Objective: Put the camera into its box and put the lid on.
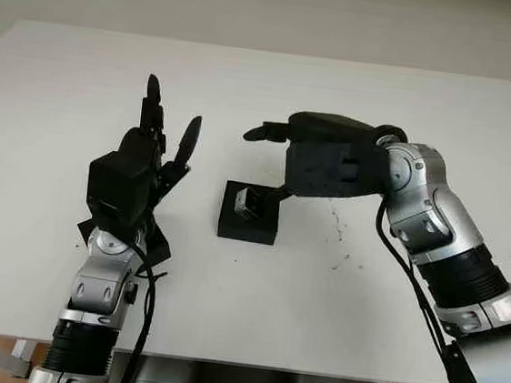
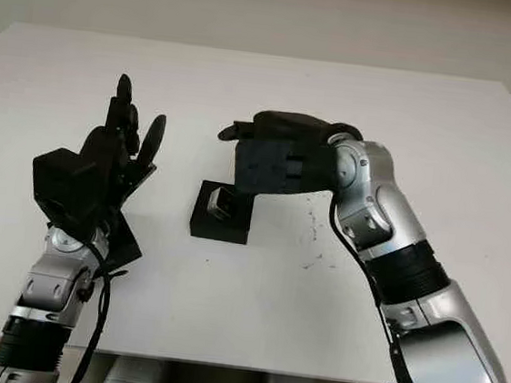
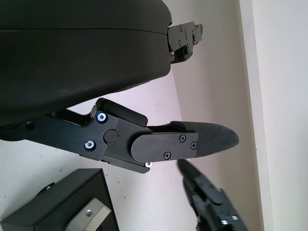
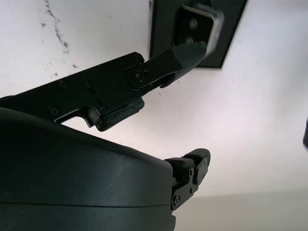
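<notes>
A small black box (image 1: 234,221) lies open in the middle of the white table (image 1: 356,101), with the little grey camera (image 1: 249,202) sitting in it. My right hand (image 1: 277,162) hovers open just behind and above the box; in the right wrist view one fingertip (image 4: 190,50) reaches down to the camera (image 4: 199,21). My left hand (image 1: 166,127) is raised to the left of the box, open and holding nothing. A flat black piece (image 1: 156,249), seemingly the lid, lies on the table under my left wrist, mostly hidden. The left wrist view catches the box corner (image 3: 57,207).
Dark scuff marks (image 1: 337,229) dot the table to the right of the box. The table's front edge (image 1: 247,363) runs close to my arms. Bare white surface stretches behind both hands and on the right.
</notes>
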`<state>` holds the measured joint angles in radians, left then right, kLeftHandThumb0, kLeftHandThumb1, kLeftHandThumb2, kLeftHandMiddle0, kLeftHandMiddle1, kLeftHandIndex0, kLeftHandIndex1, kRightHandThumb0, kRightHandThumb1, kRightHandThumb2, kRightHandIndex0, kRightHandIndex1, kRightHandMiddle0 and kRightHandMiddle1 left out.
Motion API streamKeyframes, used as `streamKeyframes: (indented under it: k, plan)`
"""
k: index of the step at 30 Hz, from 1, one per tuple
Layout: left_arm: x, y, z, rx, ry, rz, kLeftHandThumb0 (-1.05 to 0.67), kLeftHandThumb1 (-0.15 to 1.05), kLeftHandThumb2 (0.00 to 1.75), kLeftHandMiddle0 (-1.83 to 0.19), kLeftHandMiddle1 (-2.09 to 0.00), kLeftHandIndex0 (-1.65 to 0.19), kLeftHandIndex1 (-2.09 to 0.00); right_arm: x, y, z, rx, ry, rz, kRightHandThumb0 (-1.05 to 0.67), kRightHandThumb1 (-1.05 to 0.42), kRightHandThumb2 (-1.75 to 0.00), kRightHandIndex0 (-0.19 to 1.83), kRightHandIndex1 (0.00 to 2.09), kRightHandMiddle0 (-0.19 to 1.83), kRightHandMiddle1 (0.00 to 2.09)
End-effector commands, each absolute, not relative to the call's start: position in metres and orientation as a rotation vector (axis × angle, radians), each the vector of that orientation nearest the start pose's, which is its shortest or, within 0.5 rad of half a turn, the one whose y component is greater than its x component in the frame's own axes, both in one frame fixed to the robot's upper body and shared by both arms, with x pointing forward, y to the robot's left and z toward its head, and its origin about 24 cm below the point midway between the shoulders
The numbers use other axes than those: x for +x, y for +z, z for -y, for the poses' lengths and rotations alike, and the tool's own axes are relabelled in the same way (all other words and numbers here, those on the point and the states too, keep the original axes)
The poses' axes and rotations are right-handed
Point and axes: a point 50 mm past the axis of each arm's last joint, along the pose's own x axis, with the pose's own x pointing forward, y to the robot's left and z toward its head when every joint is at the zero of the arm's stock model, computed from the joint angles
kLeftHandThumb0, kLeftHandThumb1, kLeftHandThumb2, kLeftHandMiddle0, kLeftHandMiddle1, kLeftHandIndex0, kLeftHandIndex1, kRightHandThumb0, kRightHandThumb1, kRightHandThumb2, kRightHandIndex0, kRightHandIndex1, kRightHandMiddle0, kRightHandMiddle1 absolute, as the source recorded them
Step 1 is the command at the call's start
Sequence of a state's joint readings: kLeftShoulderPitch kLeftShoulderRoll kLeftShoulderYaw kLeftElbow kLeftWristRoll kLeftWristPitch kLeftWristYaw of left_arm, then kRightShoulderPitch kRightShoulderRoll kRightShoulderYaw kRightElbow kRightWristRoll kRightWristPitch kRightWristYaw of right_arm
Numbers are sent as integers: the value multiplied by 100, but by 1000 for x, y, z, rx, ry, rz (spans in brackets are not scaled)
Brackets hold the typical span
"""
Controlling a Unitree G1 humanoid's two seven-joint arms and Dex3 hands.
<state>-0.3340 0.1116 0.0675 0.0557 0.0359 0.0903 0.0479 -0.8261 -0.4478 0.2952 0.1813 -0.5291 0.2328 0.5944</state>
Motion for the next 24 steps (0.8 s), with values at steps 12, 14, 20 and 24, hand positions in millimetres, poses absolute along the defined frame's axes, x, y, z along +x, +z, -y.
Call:
streamKeyframes:
  k: [12, 14, 20, 24]
  plan:
    - [313, 118, -180, 107, 41, 205, -76, 105, 45, 19, 0, 19, 0, 329, 171, 162, -858, 342, 248, -62, -91, -4, 30, 8, 10, 101]
    - [314, 119, -181, 101, 35, 207, -75, 105, 44, 19, 0, 19, 0, 325, 159, 166, -818, 321, 245, -61, -89, -5, 31, 8, 10, 126]
    - [314, 119, -183, 127, 41, 204, -75, 105, 46, 19, 0, 19, 0, 315, 130, 164, -774, 279, 227, -68, -90, -5, 32, 7, 0, 150]
    - [312, 117, -183, 129, 38, 194, -76, 105, 46, 19, 0, 19, 0, 308, 115, 160, -747, 254, 213, -67, -88, -5, 32, 7, 20, 84]
